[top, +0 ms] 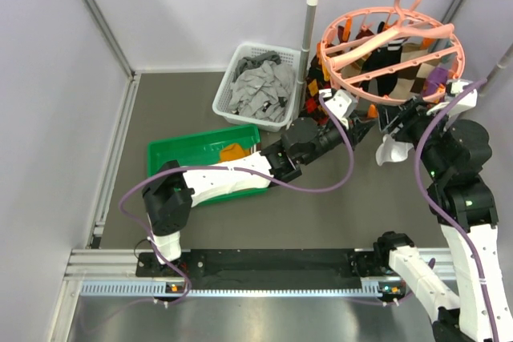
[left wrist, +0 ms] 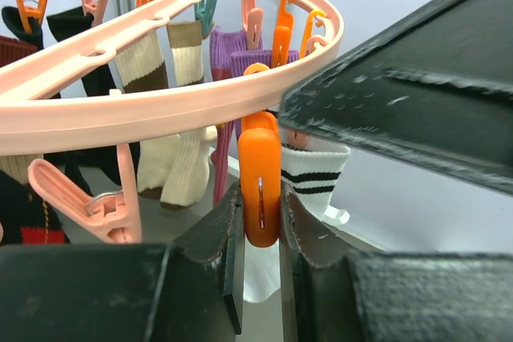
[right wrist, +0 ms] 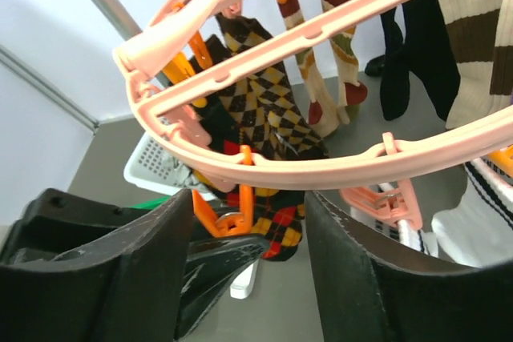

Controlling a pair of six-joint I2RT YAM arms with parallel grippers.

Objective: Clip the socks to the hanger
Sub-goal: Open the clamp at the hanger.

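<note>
The salmon-pink hanger (top: 390,78) hangs from the rail at the upper right, with several socks clipped to it. My left gripper (left wrist: 260,222) is shut on an orange clip (left wrist: 260,174) on the near rim (left wrist: 160,110), squeezing its handles. A white sock with black stripes (left wrist: 309,178) hangs just behind that clip; what holds it is hidden. From above it dangles below the rim (top: 391,151). My right gripper (right wrist: 252,206) is open, with nothing between its fingers, and sits under the rim (right wrist: 321,170) beside the same orange clip (right wrist: 232,214). A mustard-orange sock (top: 232,151) lies in the green tray (top: 172,154).
A white basket (top: 228,78) with grey garments (top: 260,90) stands behind the tray. The white rail stand (top: 309,30) carries the hanger. Argyle socks (right wrist: 264,110) and brown-banded socks (left wrist: 144,66) hang from other clips. Both arms crowd together under the near rim.
</note>
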